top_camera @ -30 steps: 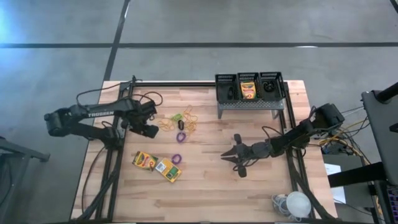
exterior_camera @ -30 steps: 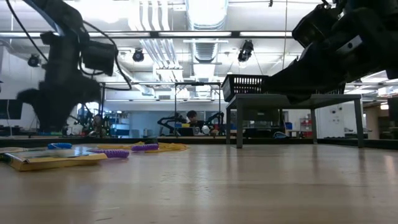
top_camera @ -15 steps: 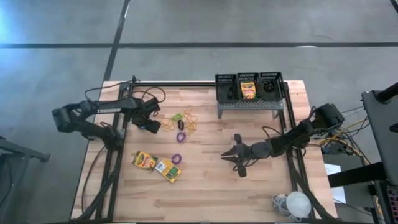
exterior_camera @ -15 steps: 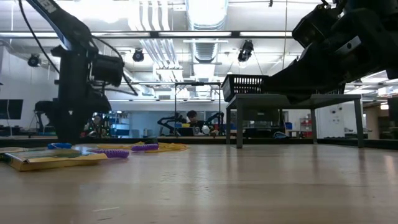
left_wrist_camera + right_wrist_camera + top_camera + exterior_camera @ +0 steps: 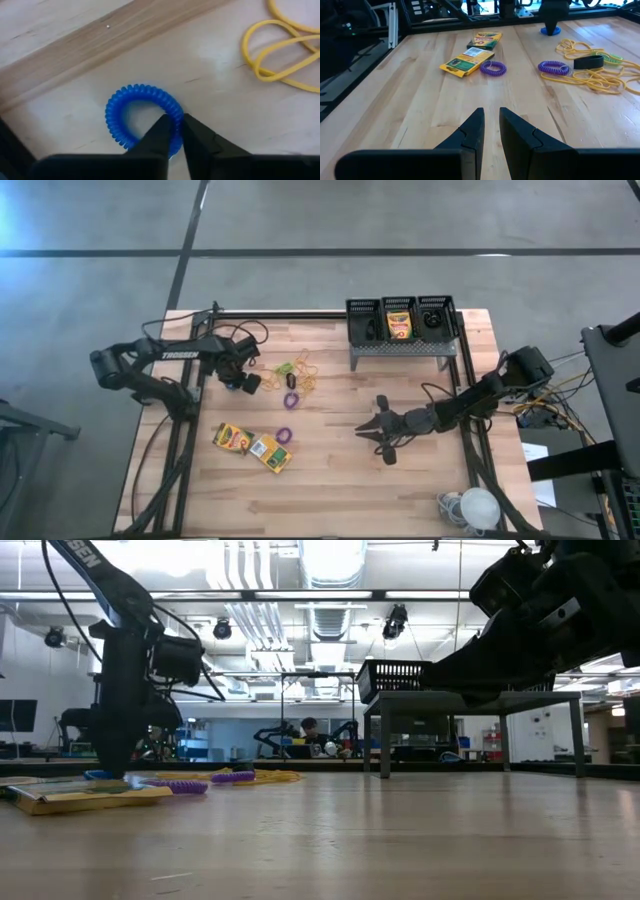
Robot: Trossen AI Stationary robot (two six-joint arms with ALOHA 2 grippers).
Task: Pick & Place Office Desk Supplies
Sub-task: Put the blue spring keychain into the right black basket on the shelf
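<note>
**Left gripper pinching the blue ring, lift comes next**

We see the left gripper (image 5: 176, 131) down on the table (image 5: 330, 480), its fingers drawn together on the near rim of the blue ring (image 5: 142, 117). In the high view the left gripper (image 5: 240, 379) sits at about 10 o'clock from table centre, with the blue ring (image 5: 233, 386) showing just under it.

To do this well, we judge the pinch should hold the coil wall fully between both pads before any lift; the ring is soft and could spring out sideways. A straight rise, then a carry toward the mesh bins (image 5: 400, 320) at 1 o'clock, would clear the rubber bands (image 5: 298, 375) lying just beside at 3 o'clock of the gripper. The bins sit raised on a grey stand (image 5: 400, 348), so enough height is needed.

The right gripper (image 5: 490, 127) waits at 4 o'clock of centre, jaws apart by a narrow gap, holding nothing. Two crayon boxes (image 5: 252, 444) and one purple ring (image 5: 284, 435) lie at 8 to 9 o'clock, the other purple ring by the rubber bands at 10 o'clock.

Hard to tell: whether the far finger is inside the ring hole or outside it; ring's near edge is covered by the fingers. In the low view the ring is only a sliver. What sits in the outer bins is too dark to read.
</note>
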